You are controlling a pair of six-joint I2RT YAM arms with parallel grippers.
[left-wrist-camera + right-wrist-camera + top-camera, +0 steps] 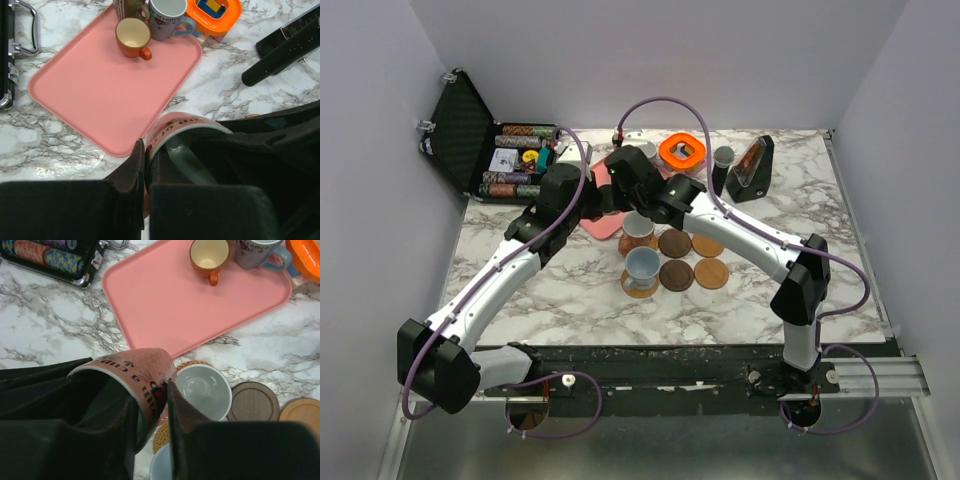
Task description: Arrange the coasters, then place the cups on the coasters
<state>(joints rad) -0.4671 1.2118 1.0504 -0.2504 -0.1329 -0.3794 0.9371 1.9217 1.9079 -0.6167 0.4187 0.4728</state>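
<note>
Pink cup (125, 370) hangs over the desk (40, 320) near the coasters (254, 401), its wall pinched in the left pincer (146, 156); right pincer (152, 392) straddles the rim, firmness unclear. Release left only once right holds surely.

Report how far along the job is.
Done: six coasters laid out; pale blue cup and grey cup stand on two. In hand: left gripper pinches the pink cup, right gripper straddling its wall. Remaining: that cup, plus three cups on the pink tray.

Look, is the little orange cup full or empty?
Empty: the orange cup stands upright on the tray, and its cream inside shows bare to the bottom.
</note>
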